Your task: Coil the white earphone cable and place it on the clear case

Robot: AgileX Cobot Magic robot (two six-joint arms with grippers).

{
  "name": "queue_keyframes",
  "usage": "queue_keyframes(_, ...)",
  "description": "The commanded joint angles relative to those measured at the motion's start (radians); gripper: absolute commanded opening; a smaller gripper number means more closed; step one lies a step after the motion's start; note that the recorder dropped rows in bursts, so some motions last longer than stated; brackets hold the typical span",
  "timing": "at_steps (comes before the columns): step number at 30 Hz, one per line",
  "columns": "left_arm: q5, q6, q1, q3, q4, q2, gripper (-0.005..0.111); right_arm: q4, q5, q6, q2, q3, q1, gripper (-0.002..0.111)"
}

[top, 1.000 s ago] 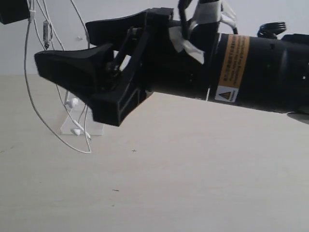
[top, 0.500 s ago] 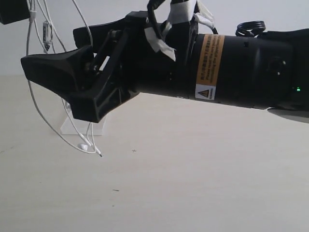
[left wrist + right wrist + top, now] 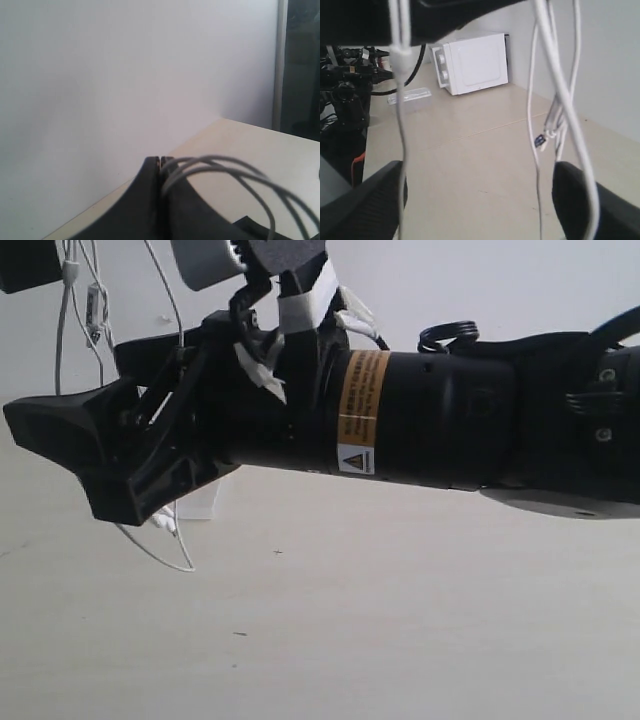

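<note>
Pale table (image 3: 400, 620) all around; my left gripper (image 3: 160, 161) was pinched shut on the cable (image 3: 400, 57), loops dangling beneath it, the case (image 3: 410, 95) lying well below. Wide open, my right gripper (image 3: 477, 195) gaped among those loops. I reckoned it needed one strand hooked, then slow winding, no yanking.

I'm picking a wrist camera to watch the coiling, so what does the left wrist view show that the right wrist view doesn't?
Only the left wrist view: the pinch up close, the left gripper with jaws shut on strands of the white earphone cable. Only the right wrist view: the right gripper, jaws wide open, cable strands hanging between them ungripped; farther back, the clear case lying flat on the table and a white box. Both: the cable, the pale table and the plain wall.
</note>
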Motion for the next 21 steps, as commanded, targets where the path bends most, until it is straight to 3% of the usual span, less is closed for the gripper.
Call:
queue_keyframes(1,0.013,-0.009,0.002,-0.006,0.001,0.001,0.0,0.038,0.02,-0.01,0.028,-0.015,0.003,0.076)
queue_keyframes(21,0.03,-0.013,0.002,-0.006,0.001,-0.001,0.0,0.181,0.242,-0.131,0.039,-0.015,0.003,0.075)
